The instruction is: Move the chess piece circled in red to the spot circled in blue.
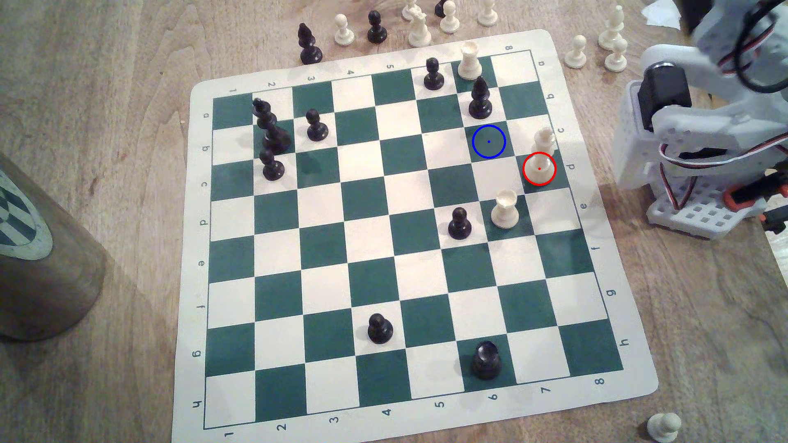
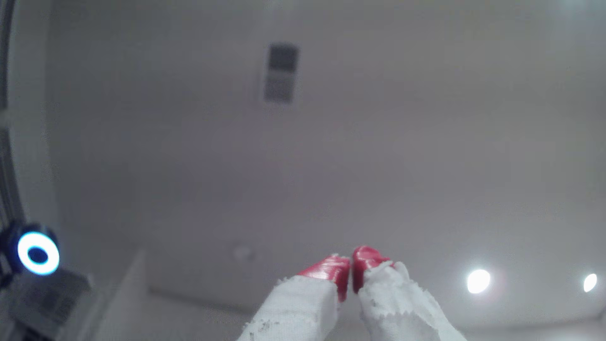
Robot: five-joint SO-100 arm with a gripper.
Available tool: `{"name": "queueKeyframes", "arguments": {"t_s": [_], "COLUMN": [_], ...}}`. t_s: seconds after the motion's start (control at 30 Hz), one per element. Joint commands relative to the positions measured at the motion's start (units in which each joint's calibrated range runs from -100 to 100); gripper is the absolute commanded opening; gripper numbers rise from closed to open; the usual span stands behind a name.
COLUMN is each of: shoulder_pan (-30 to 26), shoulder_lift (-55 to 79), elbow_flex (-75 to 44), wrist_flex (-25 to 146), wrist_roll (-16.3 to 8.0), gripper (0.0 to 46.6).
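Pointing at a blurred ceiling, the end effector (image 2: 351,267) is clenched, grasping nothing.

Cream piece (image 1: 540,159), green-white checkered board (image 1: 324,238)

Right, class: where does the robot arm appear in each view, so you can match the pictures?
Exterior view: the arm stands at the exterior view's right, beside the chessboard.
Wrist view: its tool, red tips together, points at a ceiling.
Shared landmark: the arm's white plastic.
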Motion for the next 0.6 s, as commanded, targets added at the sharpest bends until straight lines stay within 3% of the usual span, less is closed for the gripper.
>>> {"name": "queueKeyframes", "arguments": {"t_s": [0.0,0.13,0.3,0.37,0.57], "shoulder_pan": [2.62,3.71,8.87,11.38,11.53], "shoulder_lift": [0.14,0.14,0.14,0.14,0.14], "elbow_flex": [-10.32,-17.03,-26.64,-32.9,-40.88], "wrist_flex": [23.78,40.48,66.2,78.49,97.98], "wrist_roll": [-0.2,-0.2,-0.39,-1.71,-2.78], "gripper": [0.1,0.1,0.1,0.1,0.1]}}
